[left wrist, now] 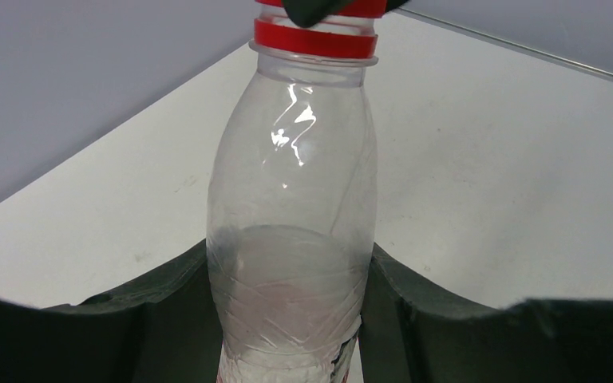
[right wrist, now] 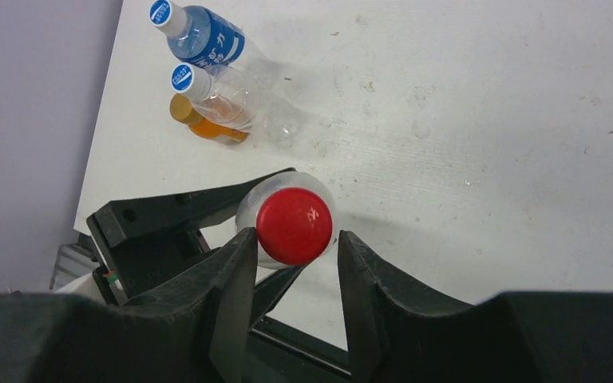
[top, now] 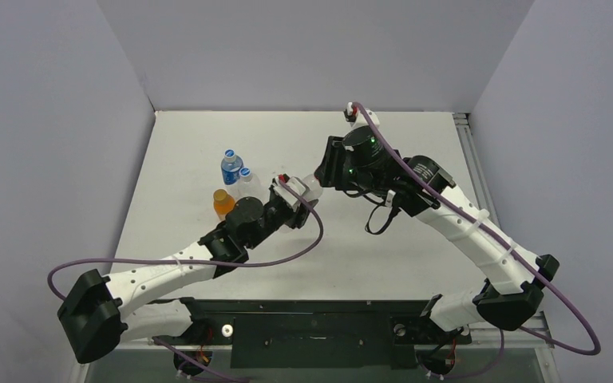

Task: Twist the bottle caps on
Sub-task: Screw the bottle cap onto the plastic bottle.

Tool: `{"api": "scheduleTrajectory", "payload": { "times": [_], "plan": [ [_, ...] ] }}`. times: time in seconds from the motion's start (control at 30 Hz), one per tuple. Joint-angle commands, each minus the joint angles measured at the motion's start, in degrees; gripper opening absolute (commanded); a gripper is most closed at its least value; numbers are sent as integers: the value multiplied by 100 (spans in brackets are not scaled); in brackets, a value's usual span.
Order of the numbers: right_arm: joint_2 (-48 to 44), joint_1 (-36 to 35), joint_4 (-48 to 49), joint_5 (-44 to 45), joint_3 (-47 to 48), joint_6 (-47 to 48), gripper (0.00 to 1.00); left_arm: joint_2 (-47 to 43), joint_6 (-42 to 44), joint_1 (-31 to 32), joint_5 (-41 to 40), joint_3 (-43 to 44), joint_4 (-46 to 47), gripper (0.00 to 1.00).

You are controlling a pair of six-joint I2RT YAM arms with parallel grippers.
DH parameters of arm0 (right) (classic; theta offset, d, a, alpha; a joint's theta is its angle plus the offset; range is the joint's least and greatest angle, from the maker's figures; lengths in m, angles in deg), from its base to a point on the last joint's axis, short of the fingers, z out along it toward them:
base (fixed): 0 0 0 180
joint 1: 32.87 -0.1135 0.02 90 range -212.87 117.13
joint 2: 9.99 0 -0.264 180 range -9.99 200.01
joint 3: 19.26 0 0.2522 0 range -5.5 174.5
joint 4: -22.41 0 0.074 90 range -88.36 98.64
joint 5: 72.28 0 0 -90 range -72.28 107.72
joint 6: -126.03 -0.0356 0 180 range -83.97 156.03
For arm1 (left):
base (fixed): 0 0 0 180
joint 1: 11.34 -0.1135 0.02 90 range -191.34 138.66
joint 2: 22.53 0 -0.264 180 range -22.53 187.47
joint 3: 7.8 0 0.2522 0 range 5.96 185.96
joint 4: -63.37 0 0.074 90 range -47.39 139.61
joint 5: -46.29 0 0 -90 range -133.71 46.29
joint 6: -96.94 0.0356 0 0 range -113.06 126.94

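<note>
1. The right gripper's (right wrist: 293, 237) fingers (right wrist: 231, 287) are closest to the right wrist lens and stand on either side of the red cap (right wrist: 294, 226). One looks to be touching the rim and the other shows a sliver of gap, so the jaws are slightly apart and not pinching.
2. The red cap sits on the neck of the clear bottle (left wrist: 291, 199). The bottle is near the middle of the table (right wrist: 487, 120), and the left gripper (left wrist: 289, 255) is clamped on its lower body from both sides.
3. This looks like a fresh grip between turns of the last cap. The jaws should close squarely across the widest part of the cap, with the cap centred between them, before any twist.
4. The wrist's turning axis should stay in line with the bottle neck. An off-axis twist could cross the thread or tip the bottle in the left grip.
5. The bottle wall is thin and smooth, so it may spin or buckle. The left hold should be firm enough to resist the twist without crushing the bottle.
6. In the left wrist view, the cap's red ring lies close against the neck collar. I cannot tell whether the cap is fully home.
7. Three more bottles stand close together left of centre. Two wear blue-and-white caps (right wrist: 160, 11) and one an orange-gold cap (right wrist: 179, 106), so they appear done.
</note>
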Motion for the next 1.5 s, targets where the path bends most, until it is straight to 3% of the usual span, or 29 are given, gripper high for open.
{"api": "scheduleTrajectory", "payload": {
  "times": [0.0, 0.3, 0.5, 0.63, 0.83, 0.97, 1.2, 1.47],
  "plan": [
    [49, -10, -596, 94, 189, -200, 40, 64, -73, -33, -508, 171, 1073, 0],
    [-230, 174, -443, 7, 653, -144, 65, 77, -224, -42, -416, -7, 928, 0],
    [-760, 322, 70, -331, 413, 276, 70, -38, -312, -53, -226, 34, 637, 0],
    [-1230, 591, 753, -664, -175, 907, 74, -155, -509, -149, 674, 284, 98, 0],
    [-1493, 1529, 2016, -2618, -825, 1437, 78, -266, -1327, -479, 2591, 528, -299, 0],
    [-1426, 1583, 2663, -3568, -988, 1453, 80, -285, -1816, -571, 3425, 611, -245, 0],
    [-1385, 996, 3031, -3354, -1279, 1446, 81, -308, -2476, -727, 3946, 586, 237, 0],
    [-1475, 706, 3267, -2968, -1582, 1449, 82, -334, -2732, -815, 4017, 520, 644, 0]
  ]
}}
